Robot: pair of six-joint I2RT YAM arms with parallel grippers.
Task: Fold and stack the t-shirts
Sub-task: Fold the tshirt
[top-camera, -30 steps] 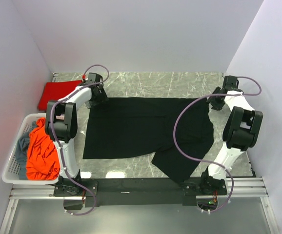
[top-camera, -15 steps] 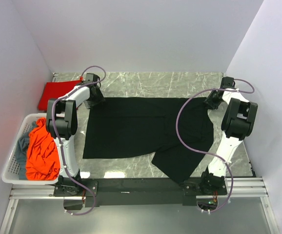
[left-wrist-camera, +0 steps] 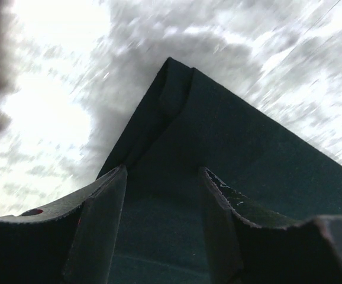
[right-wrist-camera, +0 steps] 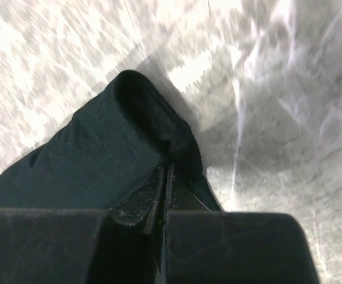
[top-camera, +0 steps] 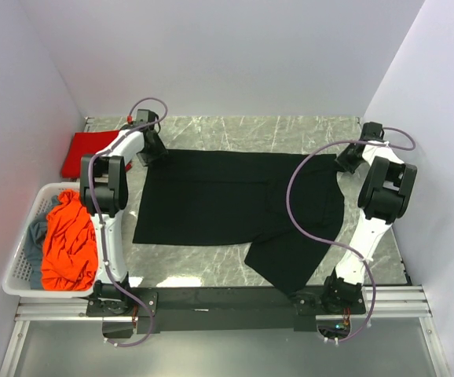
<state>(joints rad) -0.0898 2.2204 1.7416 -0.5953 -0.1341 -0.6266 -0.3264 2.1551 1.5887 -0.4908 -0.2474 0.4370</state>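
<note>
Right wrist view: right end effector pinches black t-shirt; left end effector stands half open.

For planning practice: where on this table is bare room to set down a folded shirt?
Free: the table strip between black shirt and back wall; the near strip between black shirt and rail. Crowded: the left side, with red shirt and basket; black shirt fills the middle.

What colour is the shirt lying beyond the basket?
That shirt is bright red; the top external view shows it best.
</note>
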